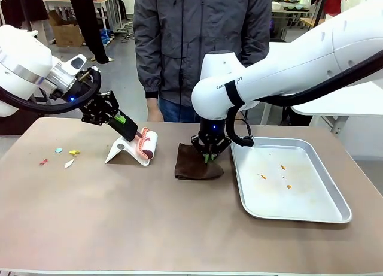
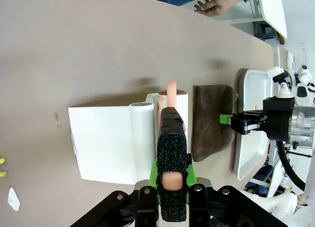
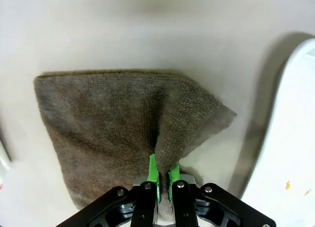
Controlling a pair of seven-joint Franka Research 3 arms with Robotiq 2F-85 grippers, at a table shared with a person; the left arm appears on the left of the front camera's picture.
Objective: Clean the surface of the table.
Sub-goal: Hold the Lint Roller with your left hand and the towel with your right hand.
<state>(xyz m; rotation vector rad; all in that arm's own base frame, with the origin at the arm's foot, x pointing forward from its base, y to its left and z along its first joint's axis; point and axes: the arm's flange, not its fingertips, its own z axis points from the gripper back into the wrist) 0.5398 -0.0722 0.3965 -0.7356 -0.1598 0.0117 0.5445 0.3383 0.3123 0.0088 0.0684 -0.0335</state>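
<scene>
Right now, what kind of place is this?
Likely a robotics lab: the left gripper holds a lint roller, the right gripper a brown cloth on a shared table, with a person opposite and white worktables and a cardboard box behind.

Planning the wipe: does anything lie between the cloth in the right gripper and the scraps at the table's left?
Yes: the white stand and the lint roller on it, held by the left gripper, sit on the table between the cloth and the scraps.
</scene>
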